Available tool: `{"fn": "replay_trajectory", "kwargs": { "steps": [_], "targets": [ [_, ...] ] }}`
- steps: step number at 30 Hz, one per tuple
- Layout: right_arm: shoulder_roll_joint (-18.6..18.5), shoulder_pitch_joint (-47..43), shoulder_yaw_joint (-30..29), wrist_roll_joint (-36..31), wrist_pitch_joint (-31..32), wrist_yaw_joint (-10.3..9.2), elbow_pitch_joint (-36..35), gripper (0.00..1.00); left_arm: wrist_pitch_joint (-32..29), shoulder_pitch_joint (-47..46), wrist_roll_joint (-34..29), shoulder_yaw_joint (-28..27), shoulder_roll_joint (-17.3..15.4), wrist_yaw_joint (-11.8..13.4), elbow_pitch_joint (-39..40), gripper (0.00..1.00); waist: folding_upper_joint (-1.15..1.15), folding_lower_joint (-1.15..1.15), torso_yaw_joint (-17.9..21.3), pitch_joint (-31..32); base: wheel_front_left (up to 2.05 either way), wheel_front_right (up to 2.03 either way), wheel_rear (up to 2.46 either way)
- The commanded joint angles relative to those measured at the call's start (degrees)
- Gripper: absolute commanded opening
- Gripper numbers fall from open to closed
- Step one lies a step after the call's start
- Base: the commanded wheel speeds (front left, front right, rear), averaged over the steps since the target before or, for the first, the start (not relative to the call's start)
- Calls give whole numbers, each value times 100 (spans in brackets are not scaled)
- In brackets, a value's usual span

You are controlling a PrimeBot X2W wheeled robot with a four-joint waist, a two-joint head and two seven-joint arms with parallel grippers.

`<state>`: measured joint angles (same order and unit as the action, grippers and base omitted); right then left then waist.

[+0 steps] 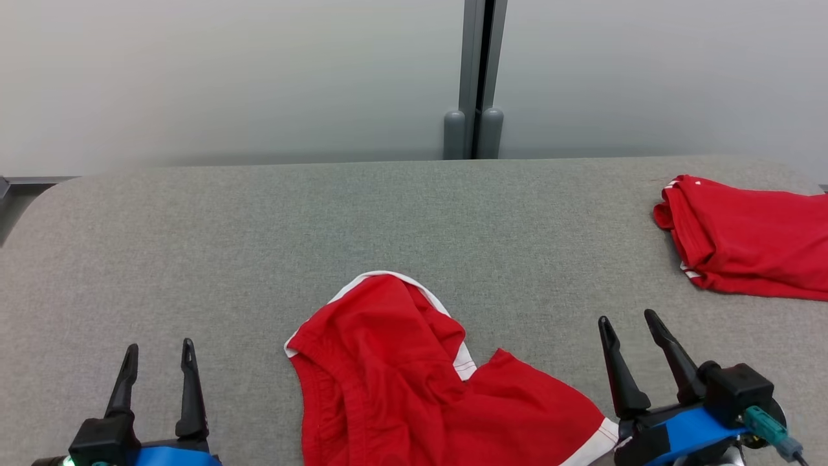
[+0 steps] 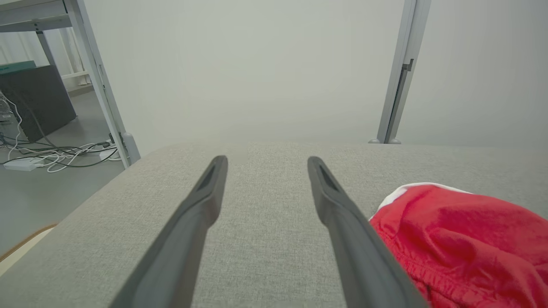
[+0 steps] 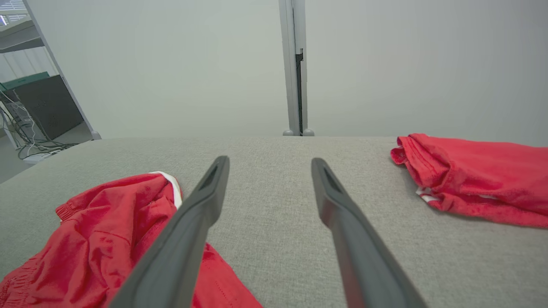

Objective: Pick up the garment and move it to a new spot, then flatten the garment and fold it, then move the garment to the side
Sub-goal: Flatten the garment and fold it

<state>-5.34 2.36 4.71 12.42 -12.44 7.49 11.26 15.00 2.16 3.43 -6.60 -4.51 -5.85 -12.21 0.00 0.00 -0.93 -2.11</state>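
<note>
A crumpled red garment [image 1: 401, 382] with white trim lies at the near middle of the grey table [image 1: 259, 233], running off the head view's bottom edge. It also appears as the red garment [image 2: 462, 239] right of my left fingers and as the red garment [image 3: 94, 244] left of my right fingers. My left gripper [image 1: 160, 355] is open at the lower left, clear of the cloth. My right gripper [image 1: 629, 320] is open at the lower right, just beyond the garment's white-edged corner, with nothing between its fingers.
A second red garment [image 1: 744, 236], folded, lies at the table's far right edge, also seen as the folded pile [image 3: 475, 175]. A grey wall with a metal post [image 1: 475, 77] stands behind the table. Cables [image 2: 51, 154] lie on the floor past the table's left end.
</note>
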Motion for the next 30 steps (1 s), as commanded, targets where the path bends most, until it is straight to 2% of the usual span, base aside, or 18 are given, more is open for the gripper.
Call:
{"fn": "replay_trajectory", "kwargs": {
  "steps": [1, 11, 20, 30],
  "targets": [
    [22, 8, 11, -96, -34, 1, 4, 100, 24, 71, -32, 7, -36, 29, 6, 100, 0, 0, -7, 21, 0, 0, 0],
    [171, -486, -137, -551, 112, 1, -246, 100, -36, 414, -14, 63, -142, 33, 29, 100, 0, 0, -91, 204, 0, 0, 0],
    [219, -721, -112, -688, 420, 1, -514, 100, -320, 586, 16, 103, -162, 106, 375, 100, 0, 0, -139, 247, 0, 0, 0],
    [235, -706, -139, -697, 478, 1, -595, 100, -355, 522, 46, 161, -191, 133, 445, 100, 0, 0, -111, 140, 0, 0, 0]
  ]
}}
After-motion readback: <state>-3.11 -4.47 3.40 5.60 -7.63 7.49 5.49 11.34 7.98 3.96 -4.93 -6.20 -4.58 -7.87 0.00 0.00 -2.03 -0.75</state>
